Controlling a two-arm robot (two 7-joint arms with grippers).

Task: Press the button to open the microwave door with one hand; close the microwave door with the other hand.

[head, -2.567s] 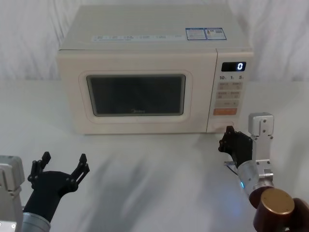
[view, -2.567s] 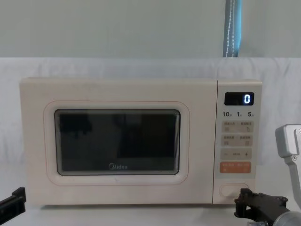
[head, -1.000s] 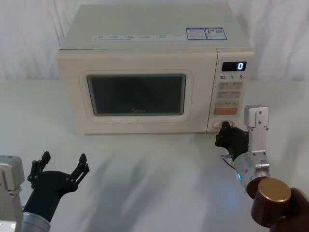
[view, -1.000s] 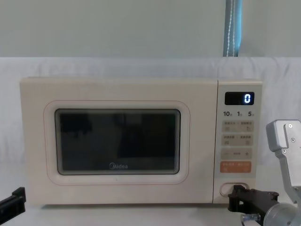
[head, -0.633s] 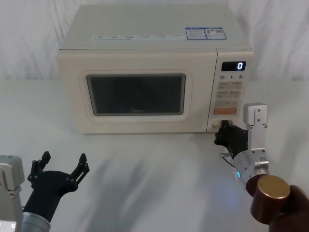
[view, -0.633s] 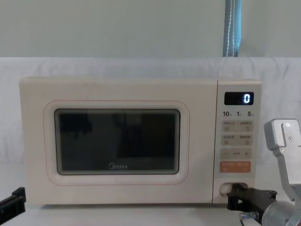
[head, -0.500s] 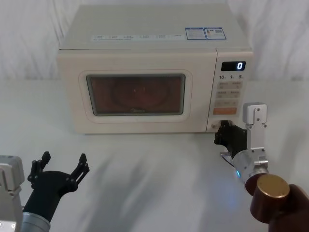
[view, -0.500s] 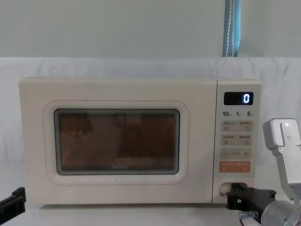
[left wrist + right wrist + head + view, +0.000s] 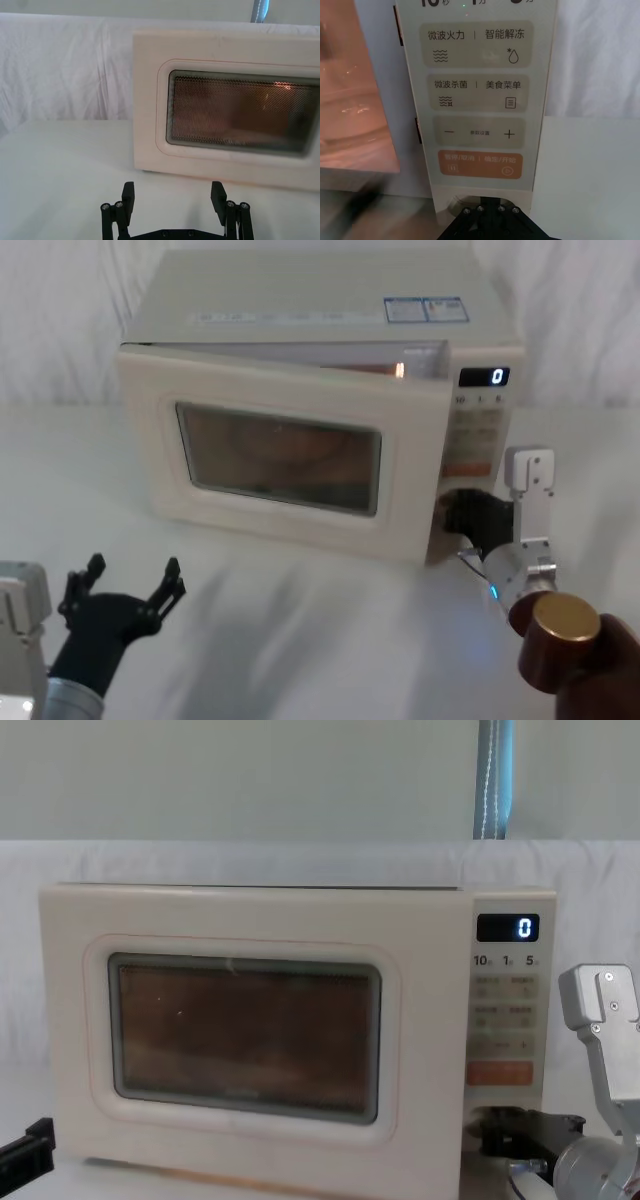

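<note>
At the far side of the bench, the microwave door [image 9: 280,460] stands ajar, hinged on its left edge, its free right edge swung out toward me past the control panel [image 9: 478,430]. The cavity glows orange behind the glass. My right end effector [image 9: 470,516] sits low on the panel, pushed against the button [image 9: 482,202], which I can see only as a sliver of raised rim above my own dark fingers; I cannot tell whether those fingers are parted or pressed together.

My left end effector [image 9: 125,590] hangs open, fingers spread, near the bench's front left corner, well apart from the door. From its wrist view the door fills the space straight ahead and off to the right, its long axis running level across the bench.

That is the relation I judge the coming move to turn on: the door's free edge lies forward and to the right of my left end effector. So I would reach in from the left and push its outer face back toward the cabinet, clear of my right arm.
</note>
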